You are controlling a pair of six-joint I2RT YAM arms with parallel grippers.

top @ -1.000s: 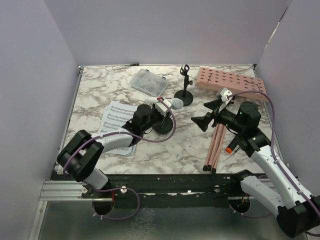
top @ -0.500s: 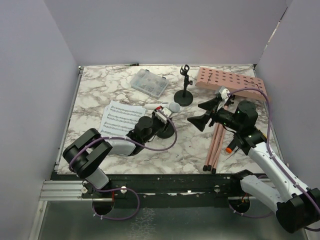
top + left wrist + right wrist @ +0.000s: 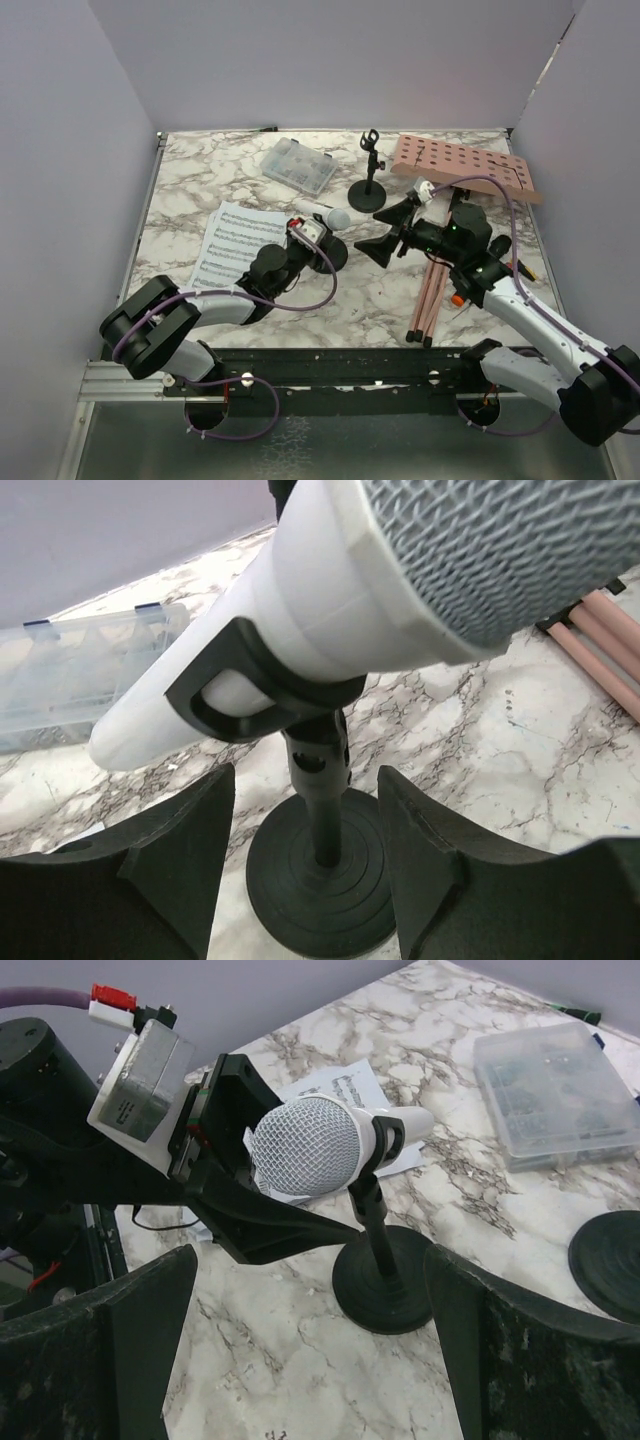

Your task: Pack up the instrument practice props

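Likely step: parting the white microphone [image 3: 400, 570] from its black mic holder [image 3: 318, 880]. The left gripper [image 3: 305, 800] is part open, its fingers [image 3: 180, 860] flanking the holder's stem below the clipped microphone and gripping nothing. The right gripper [image 3: 310, 1290] gapes empty, facing the microphone's head. Next, one gripper should clamp the stem while the other draws the microphone free.

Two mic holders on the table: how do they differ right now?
The near mic holder carries the white microphone in its clip, while the far mic holder has an empty clip. The near mic holder stands between the open fingers of the left gripper. The far mic holder stands free, farther back, beside the pink board. Both are black, upright and round-based.
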